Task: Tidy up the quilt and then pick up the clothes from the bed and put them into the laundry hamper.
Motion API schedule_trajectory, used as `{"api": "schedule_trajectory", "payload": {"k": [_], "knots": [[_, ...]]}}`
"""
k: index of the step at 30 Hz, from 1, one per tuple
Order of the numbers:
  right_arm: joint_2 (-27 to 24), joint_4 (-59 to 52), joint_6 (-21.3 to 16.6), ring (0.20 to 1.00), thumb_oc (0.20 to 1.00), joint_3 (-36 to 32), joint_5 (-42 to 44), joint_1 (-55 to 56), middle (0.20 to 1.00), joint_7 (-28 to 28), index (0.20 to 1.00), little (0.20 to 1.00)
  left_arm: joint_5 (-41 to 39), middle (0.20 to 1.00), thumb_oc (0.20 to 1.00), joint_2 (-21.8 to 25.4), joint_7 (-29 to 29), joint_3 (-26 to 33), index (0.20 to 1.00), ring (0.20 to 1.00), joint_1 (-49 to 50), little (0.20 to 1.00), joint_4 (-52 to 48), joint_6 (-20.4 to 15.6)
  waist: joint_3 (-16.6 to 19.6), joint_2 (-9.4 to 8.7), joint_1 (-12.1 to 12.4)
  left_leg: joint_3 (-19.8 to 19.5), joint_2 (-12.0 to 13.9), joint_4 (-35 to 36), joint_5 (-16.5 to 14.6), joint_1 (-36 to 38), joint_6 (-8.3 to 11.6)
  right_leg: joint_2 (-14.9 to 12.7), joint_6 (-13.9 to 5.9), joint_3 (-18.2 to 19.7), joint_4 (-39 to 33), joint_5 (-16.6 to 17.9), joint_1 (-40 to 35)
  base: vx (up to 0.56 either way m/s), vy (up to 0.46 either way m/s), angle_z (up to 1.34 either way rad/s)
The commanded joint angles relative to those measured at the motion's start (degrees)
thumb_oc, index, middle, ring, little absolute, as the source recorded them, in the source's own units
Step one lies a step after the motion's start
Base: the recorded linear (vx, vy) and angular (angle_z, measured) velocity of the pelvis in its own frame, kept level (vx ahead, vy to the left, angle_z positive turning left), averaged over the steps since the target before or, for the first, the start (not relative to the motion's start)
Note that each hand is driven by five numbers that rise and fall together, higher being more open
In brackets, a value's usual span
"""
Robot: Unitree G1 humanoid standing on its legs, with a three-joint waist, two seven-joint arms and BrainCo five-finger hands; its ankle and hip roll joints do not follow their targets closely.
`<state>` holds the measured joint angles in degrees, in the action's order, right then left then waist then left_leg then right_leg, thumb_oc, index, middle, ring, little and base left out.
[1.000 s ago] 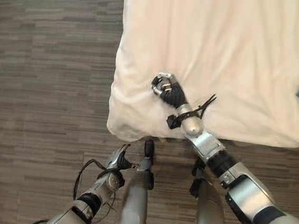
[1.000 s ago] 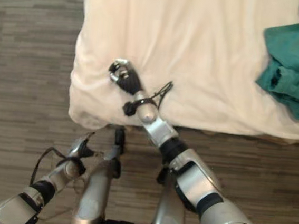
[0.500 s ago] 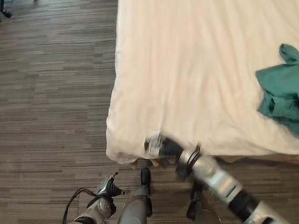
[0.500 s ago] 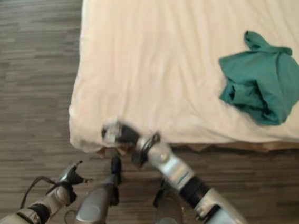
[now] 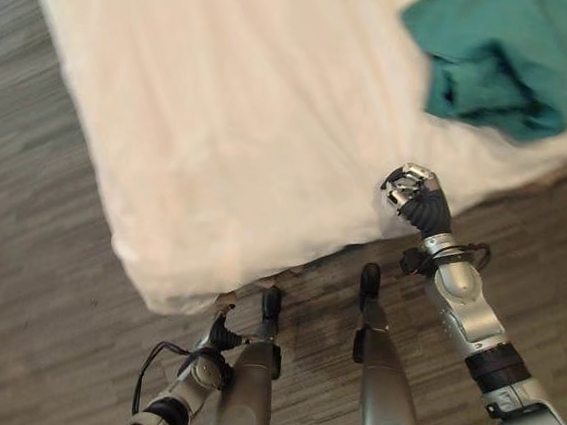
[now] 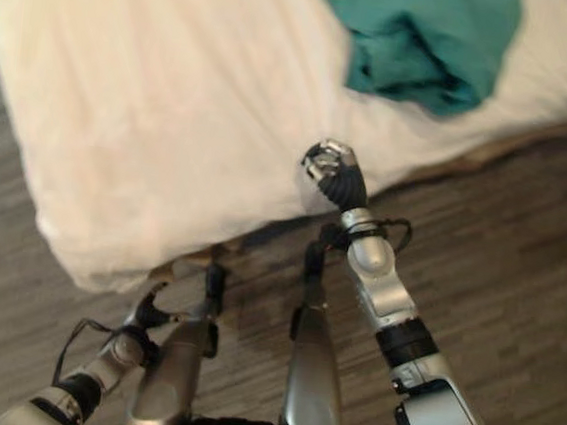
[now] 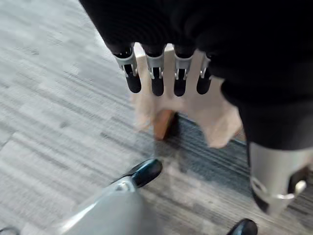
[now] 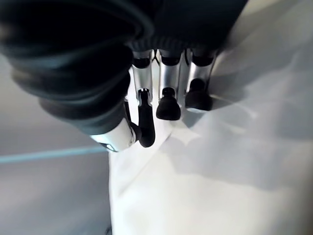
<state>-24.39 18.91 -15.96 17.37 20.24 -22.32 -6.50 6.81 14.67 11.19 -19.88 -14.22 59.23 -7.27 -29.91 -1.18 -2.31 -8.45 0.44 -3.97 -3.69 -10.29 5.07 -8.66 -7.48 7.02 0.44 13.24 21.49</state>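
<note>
A white quilt (image 5: 231, 127) lies spread over the bed, with its near corner hanging toward the floor. A crumpled teal garment (image 5: 499, 62) rests on it at the far right. My right hand (image 5: 416, 195) is at the quilt's front edge, a short way on the near side of the garment. Its fingers (image 8: 168, 105) and thumb are curled, and no cloth shows between them. My left hand (image 6: 153, 311) hangs low over the floor by the bed corner, with its fingers (image 7: 156, 81) straight and nothing in them.
Grey-brown plank floor (image 5: 14, 297) surrounds the bed on the left and the near side. A wooden bed leg (image 7: 164, 125) stands under the hanging quilt corner (image 7: 215, 127). The bed's front edge runs slantwise from lower left to upper right.
The camera has swung, so the whole picture has shifted. My right hand has left the quilt's left corner and moved along the front edge toward the teal garment. The left hand stays low.
</note>
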Motion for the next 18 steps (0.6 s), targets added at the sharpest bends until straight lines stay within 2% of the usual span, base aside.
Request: {"api": "schedule_trajectory", "payload": {"k": [1,2,3,4,5,6,7,9,10,11,12,13,15,16,18], "knots": [[-0.46,0.89,1.14,0.200,0.200,-4.10,-2.73,11.85,0.200,3.06,0.200,0.200,-1.39,1.000,1.000,0.00,-1.93,-0.18,1.000,1.000,0.34,1.000,4.39,-0.74,6.47,-2.82,-2.83,2.88,0.49,-2.86,-6.01,4.56,-0.89,-3.02,-5.61,-5.61,-4.52,-1.13,-0.65,0.00,0.303,-0.02],[0.52,3.24,1.63,0.200,0.200,-5.57,-2.89,13.79,0.200,2.82,0.200,0.200,-0.68,1.000,1.000,-0.57,-2.10,-0.26,1.000,1.000,0.36,1.000,5.82,-0.80,7.20,-2.81,-3.37,5.06,0.28,-1.83,-5.79,6.05,-1.14,-3.50,-6.59,-5.77,-5.42,0.57,-0.86,-0.03,0.196,-0.22],[0.55,3.23,1.64,0.200,0.200,-5.57,-2.89,13.78,0.200,2.82,0.200,0.200,-0.68,1.000,1.000,-0.54,-2.10,-0.26,1.000,1.000,0.35,1.000,5.83,-0.81,7.29,-2.99,-3.42,5.06,0.07,-1.69,-5.57,5.97,-1.18,-3.69,-6.64,-5.69,-5.44,0.65,-0.72,-0.18,0.135,-0.77],[2.34,8.78,2.47,1.000,1.000,-7.01,-3.60,17.16,1.000,2.30,1.000,1.000,0.79,1.000,1.000,-0.78,-2.99,-0.59,1.000,1.000,0.46,1.000,7.72,-0.29,8.66,-2.13,-3.70,9.00,1.27,-0.28,-3.90,6.58,-1.45,-4.28,-6.06,-11.91,-5.44,-2.04,-2.13,-0.16,0.069,-1.07],[2.36,8.79,2.46,1.000,1.000,-7.01,-3.60,17.15,1.000,2.30,1.000,1.000,0.79,1.000,1.000,-0.76,-2.99,-0.58,1.000,1.000,0.46,1.000,7.72,-0.30,8.72,-2.24,-3.79,8.94,1.12,-0.18,-3.73,6.50,-1.48,-4.43,-6.09,-11.92,-5.44,-1.99,-2.04,-0.28,0.099,-1.16],[3.50,15.13,3.48,1.000,1.000,-5.76,-6.27,18.20,1.000,2.23,1.000,1.000,2.01,1.000,1.000,-0.24,-3.76,-0.40,1.000,1.000,1.22,1.000,8.77,0.41,10.04,-1.00,-2.70,12.94,2.72,1.75,-2.27,8.20,-1.68,-4.66,-3.88,-18.49,-1.59,-5.79,-5.08,-0.13,0.033,-0.96],[3.53,15.15,3.47,1.000,1.000,-5.74,-6.27,18.18,1.000,2.23,1.000,1.000,2.01,1.000,1.000,-0.21,-3.76,-0.39,1.000,1.000,1.22,1.000,8.76,0.41,10.09,-1.11,-2.74,12.94,2.60,1.87,-2.11,8.16,-1.71,-4.78,-3.90,-18.45,-1.56,-5.76,-4.98,-0.19,0.042,-1.39],[4.53,24.52,5.22,1.000,1.000,-3.61,-11.55,17.91,1.000,1.45,1.000,1.000,2.95,1.000,1.000,0.29,-4.61,0.22,1.000,1.000,3.43,1.000,9.27,0.99,13.36,-0.11,-0.34,19.90,4.80,4.64,1.19,10.88,-1.79,-5.58,-2.06,-26.12,5.19,-9.85,-12.22,-0.15,-0.010,-1.95],[4.54,24.56,5.18,1.000,1.000,-3.60,-11.55,17.89,1.000,1.44,1.000,1.000,2.95,1.000,1.000,0.29,-4.61,0.22,1.000,1.000,3.45,1.000,9.26,1.00,13.18,-0.11,-0.23,20.02,4.82,4.77,1.20,11.18,-1.76,-5.53,-2.05,-26.01,5.23,-9.90,-12.38,-0.10,-0.041,-1.89],[5.11,29.13,5.86,1.000,1.000,-2.94,-13.02,17.52,1.000,1.42,1.000,1.000,2.84,1.000,1.000,0.40,-4.96,0.81,1.000,1.000,4.79,1.000,9.55,1.08,14.65,0.35,1.10,22.06,5.49,6.23,1.98,12.05,-1.96,-6.09,-1.60,-27.72,6.31,-10.77,-14.43,-0.02,-0.093,-1.49],[5.52,32.59,6.54,1.000,1.000,-2.25,-14.81,17.24,1.000,1.13,1.000,1.000,3.11,1.000,1.000,0.31,-5.21,0.79,1.000,1.000,5.62,1.000,9.83,1.36,15.84,0.94,2.09,23.67,6.36,6.96,1.82,12.82,-1.47,-6.96,-2.12,-29.56,7.17,-11.96,-16.96,-0.09,-0.266,-1.95],[6.31,39.71,7.96,1.000,1.000,-1.78,-17.03,16.62,1.000,1.08,1.000,1.000,3.18,1.000,1.000,0.68,-5.57,1.69,1.000,1.000,7.14,1.000,10.58,1.92,17.54,1.40,4.21,27.16,7.70,7.93,3.30,13.36,-0.96,-9.08,-2.48,-33.26,7.01,-11.11,-20.54,-0.07,-0.309,-1.59],[6.16,44.17,8.67,1.000,1.000,-2.35,-17.82,16.44,1.000,0.86,1.000,1.000,2.89,1.000,1.000,1.56,-5.94,3.09,1.000,1.000,8.70,1.000,11.14,2.01,19.20,1.33,5.66,29.81,8.41,8.34,3.81,13.76,-0.46,-8.18,-2.97,-33.80,3.57,-10.79,-23.62,-0.01,-0.346,-1.79],[6.45,46.42,8.94,1.000,1.000,-2.65,-17.88,16.93,1.000,1.04,1.000,1.000,3.00,1.000,1.000,1.82,-6.08,3.42,1.000,1.000,8.77,1.000,11.49,2.11,20.01,0.91,5.75,30.79,9.07,8.23,3.97,14.66,0.17,-5.95,-2.62,-32.22,1.09,-11.47,-24.08,0.08,-0.357,-2.37],[6.27,47.88,9.35,1.000,1.000,-2.68,-18.28,18.18,1.000,1.34,1.000,1.000,2.78,1.000,1.000,1.65,-5.63,4.84,1.000,1.000,9.48,1.000,11.15,1.64,20.69,0.97,5.37,32.07,10.86,5.14,3.81,15.18,1.30,-4.37,-2.61,-31.40,-2.47,-11.65,-24.77,0.12,-0.278,-1.67]]}}
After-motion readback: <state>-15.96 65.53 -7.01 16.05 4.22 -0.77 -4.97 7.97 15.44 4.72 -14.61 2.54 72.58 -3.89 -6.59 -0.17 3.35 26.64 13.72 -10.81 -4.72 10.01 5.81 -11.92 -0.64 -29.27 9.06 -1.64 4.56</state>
